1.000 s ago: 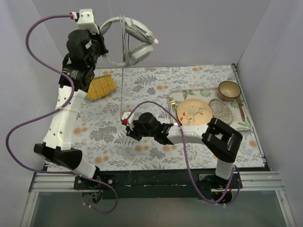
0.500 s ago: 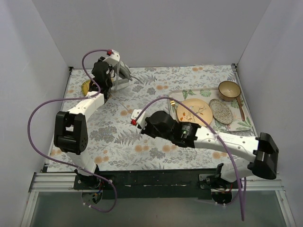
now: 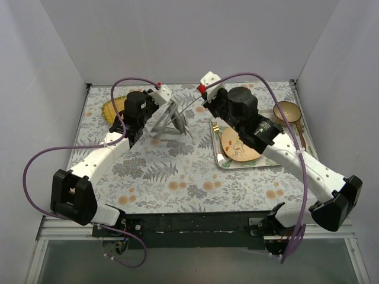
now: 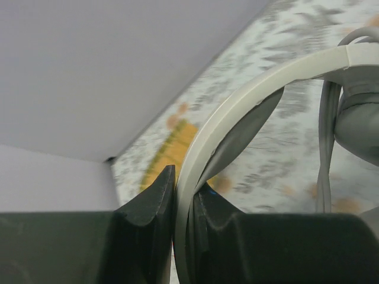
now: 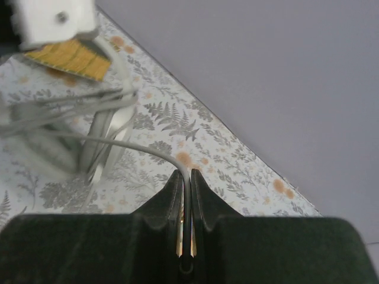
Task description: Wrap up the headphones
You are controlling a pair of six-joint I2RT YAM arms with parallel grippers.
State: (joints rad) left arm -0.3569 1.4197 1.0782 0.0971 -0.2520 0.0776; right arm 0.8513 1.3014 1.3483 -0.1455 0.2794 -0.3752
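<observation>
The light grey headphones [image 3: 170, 120] are at the back middle of the table, the headband arching up over the flowered cloth. My left gripper [image 3: 156, 105] is shut on the headband [image 4: 249, 89], and an earcup [image 4: 358, 127] shows to its right. My right gripper [image 3: 205, 98] is just right of the headphones, shut on the thin grey cord [image 5: 136, 148]. The cord runs taut from the jaws to the headphones [image 5: 89, 136], where several strands cross the band. In the wrist views the left gripper [image 4: 183, 195] and right gripper [image 5: 185, 177] both pinch tightly.
A tray [image 3: 220, 161] at the right holds a yellow plate [image 3: 237, 149] and a patterned dish, partly under my right arm. A brown bowl [image 3: 286, 111] is at the back right. A yellow woven piece [image 3: 111, 109] lies at the back left. The grey back wall is close behind both grippers.
My right arm has swung from the middle of the table to the back with the cord. My left gripper has moved the headphones down from high up and rightward.
</observation>
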